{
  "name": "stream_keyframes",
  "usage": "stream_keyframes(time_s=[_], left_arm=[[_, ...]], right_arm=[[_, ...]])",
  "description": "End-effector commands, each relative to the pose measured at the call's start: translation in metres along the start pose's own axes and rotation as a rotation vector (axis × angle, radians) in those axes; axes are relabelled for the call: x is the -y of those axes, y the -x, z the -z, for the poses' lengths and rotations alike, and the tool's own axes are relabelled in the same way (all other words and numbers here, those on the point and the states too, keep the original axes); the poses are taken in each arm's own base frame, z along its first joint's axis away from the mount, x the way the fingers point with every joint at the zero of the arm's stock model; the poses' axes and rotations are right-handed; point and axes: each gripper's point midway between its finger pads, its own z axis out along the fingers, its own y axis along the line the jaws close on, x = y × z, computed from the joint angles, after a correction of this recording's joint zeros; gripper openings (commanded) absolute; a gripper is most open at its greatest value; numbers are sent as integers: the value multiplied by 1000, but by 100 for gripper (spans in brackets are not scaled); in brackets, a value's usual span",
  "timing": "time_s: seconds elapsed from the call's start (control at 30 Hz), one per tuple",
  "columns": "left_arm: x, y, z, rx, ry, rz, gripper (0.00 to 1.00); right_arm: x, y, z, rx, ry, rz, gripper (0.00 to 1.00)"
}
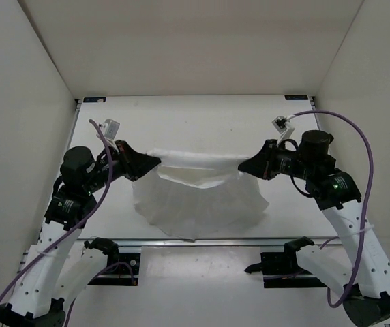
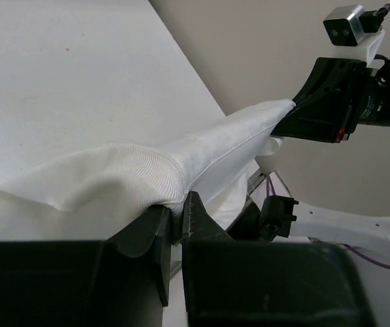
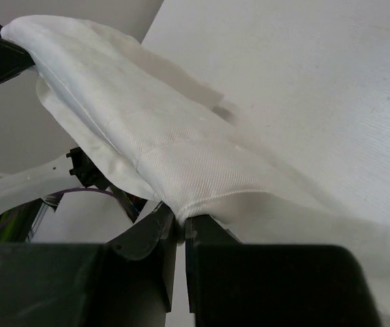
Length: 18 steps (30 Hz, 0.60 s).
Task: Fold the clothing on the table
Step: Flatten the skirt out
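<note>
Clothing (image 1: 202, 197) hangs as a taut band above the bench (image 1: 195, 119), its lower hem resting toward the bench's near edge. Left end effector (image 1: 155, 162) and right end effector (image 1: 244, 165) each pinch 1 top corner. Fabric looks thin, light and limp; corner grips probably suit it best.

clothing (image 1: 198, 197) look: thin white fabric, soft and pretty wrinkly, with a faint ribbed weave up close
clothing pose: top edge is bunched into a band strung between the two sets of jaws, one end pinched by the left gripper (image 1: 155, 162) and the other by the right gripper (image 1: 243, 165)
clothing rest: sags from that band and spreads out nearer than the jaws, between them
table (image 1: 181, 122): flat matte white top, lying under both jaws
</note>
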Motion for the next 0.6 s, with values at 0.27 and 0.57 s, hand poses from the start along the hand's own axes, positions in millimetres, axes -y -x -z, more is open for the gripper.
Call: stream_keyframes(time_s=[0.27, 0.57], left_arm=[[-73, 94, -100, -30, 198, -41, 0], [-47, 127, -82, 58, 175, -73, 0]], right_arm=[[31, 115, -65, -19, -169, 144, 0], [45, 143, -62, -11, -253, 171, 1]])
